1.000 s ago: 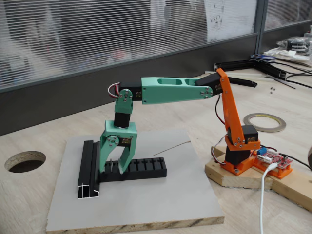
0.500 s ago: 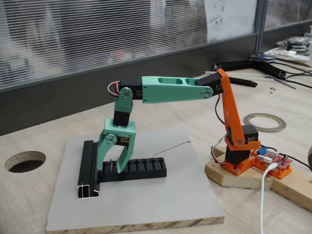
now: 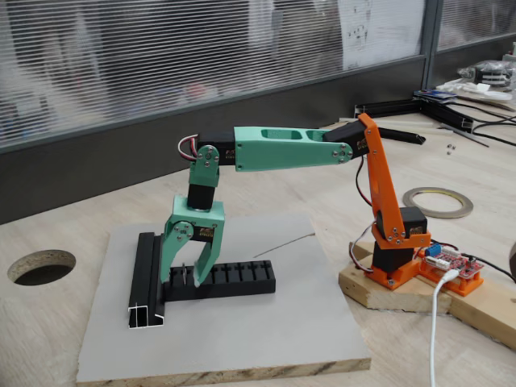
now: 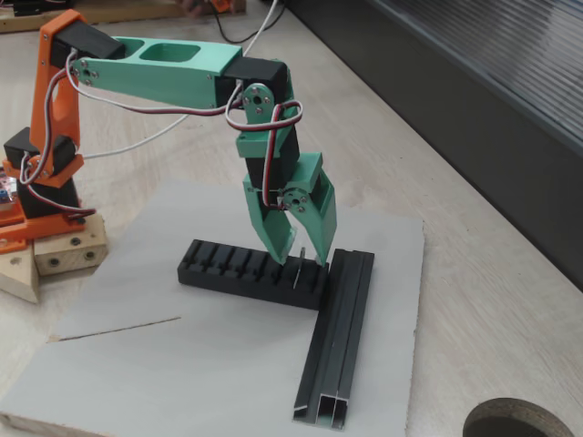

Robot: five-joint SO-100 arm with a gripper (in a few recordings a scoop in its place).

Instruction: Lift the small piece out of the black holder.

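From a second ago I see the green gripper [image 3: 186, 276] raised slightly over the end of the black holder [image 3: 234, 280] nearest the black U-channel rail [image 3: 147, 278]. Its fingers straddle the small piece [image 4: 297, 267], which stands upright between them in a slot; whether they pinch it I cannot tell.

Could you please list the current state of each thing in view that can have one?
gripper: open, pointing down, jaws straddling the small piece.
small piece: upright in an end slot of the holder, not yet lifted.
black holder: flat on the grey board, other slots look empty.
black rail: lying flat beside the holder.
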